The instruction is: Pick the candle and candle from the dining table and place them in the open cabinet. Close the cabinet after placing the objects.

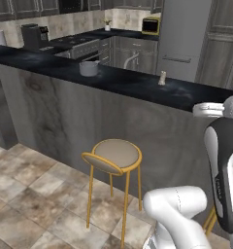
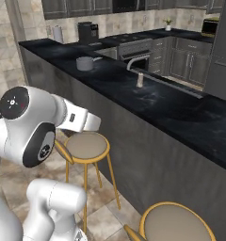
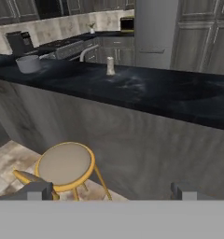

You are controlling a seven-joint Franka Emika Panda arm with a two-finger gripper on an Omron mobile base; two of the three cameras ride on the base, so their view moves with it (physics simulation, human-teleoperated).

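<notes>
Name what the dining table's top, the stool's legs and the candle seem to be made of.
Dining table: top looks like polished black marble, glossy and veined. Stool: legs look like yellow-painted metal, thin tubes. Candle: probably matte cream wax; too small to confirm.

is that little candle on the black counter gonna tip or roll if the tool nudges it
The candle stands upright, tall for its narrow base, so a nudge near its top would probably tip it. Its lumpy, rounded body might then roll on the glossy dining table. It looks small, so likely light and rigid.
</notes>
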